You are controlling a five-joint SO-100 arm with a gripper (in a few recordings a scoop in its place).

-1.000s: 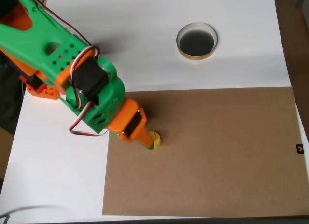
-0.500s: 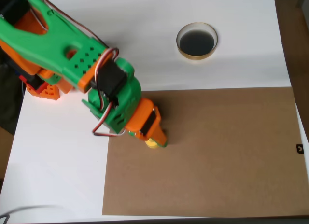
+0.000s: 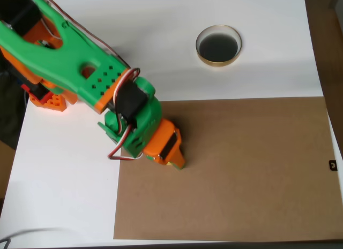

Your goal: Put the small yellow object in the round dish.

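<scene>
Descent of the green-and-orange end effector [image 3: 176, 163] over the small yellow object [image 3: 169, 164] is noted: a second ago the yellow piece lay plainly beside the tip, and now a mere sliver is seen under the orange finger on the matte brown board [image 3: 257, 168]. Whether the jaws are clenched on it cannot be told, though a grasp is judged under way. The round dish [image 3: 218, 45], tan-rimmed, glossy and dark inside, is set well apart on the smooth white surface [image 3: 161, 34].

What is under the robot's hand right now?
Brown board lies under the hand. A sliver of the yellow piece peeks out at its tip; the rest is covered, so the grip cannot be judged.
</scene>
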